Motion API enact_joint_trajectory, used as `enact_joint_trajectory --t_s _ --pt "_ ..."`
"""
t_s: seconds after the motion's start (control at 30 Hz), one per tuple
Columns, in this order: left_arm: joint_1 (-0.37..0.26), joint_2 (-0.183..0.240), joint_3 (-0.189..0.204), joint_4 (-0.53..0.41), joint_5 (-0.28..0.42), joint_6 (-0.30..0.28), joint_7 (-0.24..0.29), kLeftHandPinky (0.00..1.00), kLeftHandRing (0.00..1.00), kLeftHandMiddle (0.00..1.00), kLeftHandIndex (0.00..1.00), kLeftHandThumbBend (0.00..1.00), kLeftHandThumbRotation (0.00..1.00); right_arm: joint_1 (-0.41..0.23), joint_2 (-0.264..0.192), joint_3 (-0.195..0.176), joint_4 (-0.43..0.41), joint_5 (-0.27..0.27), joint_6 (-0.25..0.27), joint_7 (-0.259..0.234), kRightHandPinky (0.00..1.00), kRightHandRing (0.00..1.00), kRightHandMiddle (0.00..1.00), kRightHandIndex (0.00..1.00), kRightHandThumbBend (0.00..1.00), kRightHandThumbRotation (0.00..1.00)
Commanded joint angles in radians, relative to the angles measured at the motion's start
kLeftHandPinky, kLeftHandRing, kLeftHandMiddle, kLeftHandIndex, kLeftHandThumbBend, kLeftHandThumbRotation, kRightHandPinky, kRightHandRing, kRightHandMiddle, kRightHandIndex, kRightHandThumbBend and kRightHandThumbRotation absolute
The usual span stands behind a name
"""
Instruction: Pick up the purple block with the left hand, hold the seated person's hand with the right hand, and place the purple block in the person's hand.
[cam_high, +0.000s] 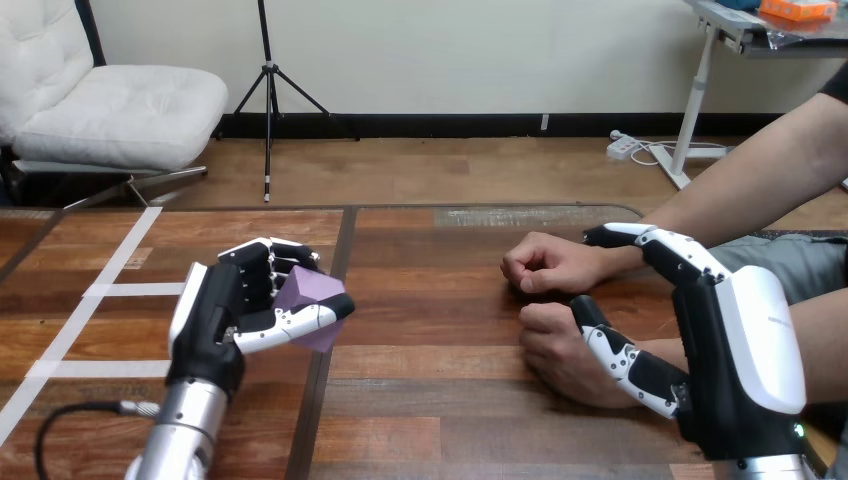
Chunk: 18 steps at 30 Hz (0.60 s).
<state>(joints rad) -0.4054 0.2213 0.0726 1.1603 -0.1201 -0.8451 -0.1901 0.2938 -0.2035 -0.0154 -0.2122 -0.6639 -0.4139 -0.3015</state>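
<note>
1. your left hand (215, 315) is closed on the purple block (305, 290), with the fingers curled behind it and the thumb pressed along its near face. the block sits left of the middle of the table (440, 400) and looks lifted off the wood, so the pick-up reads as done.
2. your right hand (740, 350) is at the right side, held open in front of the person's two hands. in your view it passes over the wrist of the person's far hand (548, 263) and also across the person's near hand (555, 350).
3. the right hand has no grip on either one, and you cannot tell from here which of them it is meant to hold. treat the holding step as not begun.
4. both of the person's hands rest on the table and are curled. the far one is a fist and the near one has its back turned up. no open palm is offered, so there is no place for the block to land yet.
5. the block is well apart from the person's hands, with bare table between them.
6. what is left, as i judge it: start the right hand's hold, carry the block right across the table, and release it once a palm is open under it.
</note>
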Motion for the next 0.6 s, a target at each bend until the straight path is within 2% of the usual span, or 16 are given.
enact_joint_trajectory --t_s 0.0,0.07,0.3,0.57 --pt "-0.035 -0.034 0.043 -0.075 -0.041 -0.042 -0.023 0.36 0.42 0.49 0.49 0.93 0.12 -0.027 -0.027 -0.025 -0.084 -0.006 0.026 0.021 0.71 0.77 0.73 0.7 0.44 0.07" --pt "-0.033 -0.041 0.048 -0.082 -0.043 -0.043 -0.026 0.36 0.42 0.49 0.49 0.93 0.12 -0.024 -0.029 -0.028 -0.092 -0.005 0.038 0.034 0.72 0.78 0.74 0.72 0.46 0.08" --pt "-0.024 -0.078 0.065 -0.112 -0.064 -0.037 -0.039 0.36 0.43 0.49 0.49 0.93 0.11 -0.013 -0.057 -0.048 -0.154 -0.022 0.115 0.126 0.75 0.8 0.78 0.75 0.52 0.09" --pt "-0.02 -0.104 0.081 -0.126 -0.062 -0.041 -0.041 0.36 0.43 0.49 0.48 0.93 0.09 -0.009 -0.099 -0.069 -0.205 -0.055 0.196 0.213 0.77 0.82 0.81 0.8 0.63 0.04"
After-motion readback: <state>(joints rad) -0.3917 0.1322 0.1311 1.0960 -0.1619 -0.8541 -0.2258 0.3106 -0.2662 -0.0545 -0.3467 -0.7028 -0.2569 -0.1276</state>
